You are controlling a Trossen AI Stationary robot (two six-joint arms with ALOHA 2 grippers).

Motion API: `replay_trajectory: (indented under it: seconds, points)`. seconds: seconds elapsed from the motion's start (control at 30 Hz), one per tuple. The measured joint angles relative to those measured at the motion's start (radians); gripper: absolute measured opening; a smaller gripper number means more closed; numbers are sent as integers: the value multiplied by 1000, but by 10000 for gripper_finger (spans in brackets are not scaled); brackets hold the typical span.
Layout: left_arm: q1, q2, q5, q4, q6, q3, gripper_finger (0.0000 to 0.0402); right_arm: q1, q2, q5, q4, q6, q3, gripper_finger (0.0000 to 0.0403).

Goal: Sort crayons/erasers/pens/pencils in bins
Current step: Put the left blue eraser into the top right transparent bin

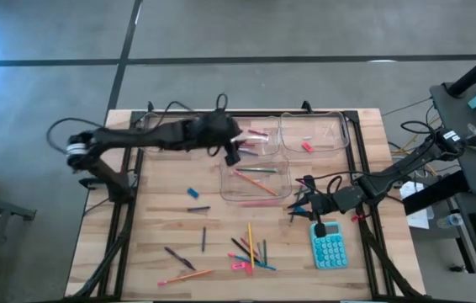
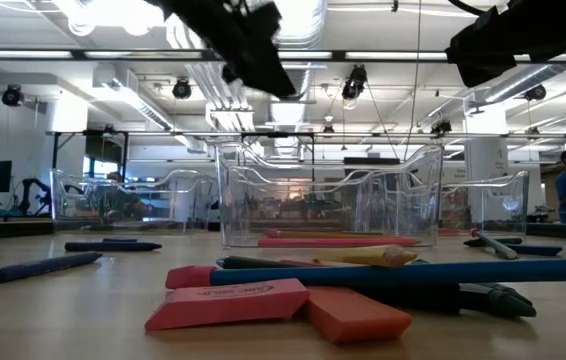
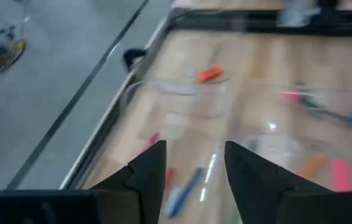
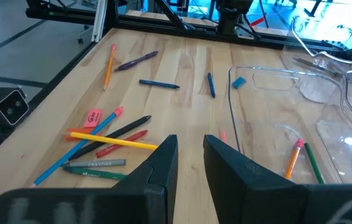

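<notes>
Four clear bins stand at the table's far middle: a near one (image 1: 255, 181) with orange and green pencils (image 1: 255, 171), a far middle one (image 1: 259, 139) with pink sticks, a far right one (image 1: 314, 130) with a red eraser (image 1: 307, 146), and a far left one (image 1: 166, 130). My left gripper (image 1: 231, 153) hangs open and empty above the bins; it also shows in its wrist view (image 3: 194, 165). My right gripper (image 1: 299, 204) is well above the table at the near bin's right corner, narrowly open and empty (image 4: 189, 149). A heap of pencils, crayons and pens (image 1: 251, 248) lies on the table near the front.
A teal calculator (image 1: 329, 246) lies right of the heap. Pink erasers (image 1: 238, 266), a blue eraser (image 1: 193, 192), dark pens (image 1: 198, 209) (image 1: 179, 257) and an orange pencil (image 1: 186, 275) lie scattered on the wood at front left. Black frame rails run along the table's edges.
</notes>
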Motion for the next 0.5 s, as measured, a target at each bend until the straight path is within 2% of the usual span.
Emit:
replay_trajectory:
  seconds: [0.1, 0.3, 0.5]
  points:
    - [-102, -69, -22, -78, -18, -27, 148, 0, 0, 0, 0, 0, 0, 68]
    - [-334, -134, -165, -296, -216, -73, 148, 0, 0, 0, 1, 0, 0, 68]
    - [-524, -142, -178, -364, -475, -151, 148, 0, 0, 0, 10, -2, 0, 68]
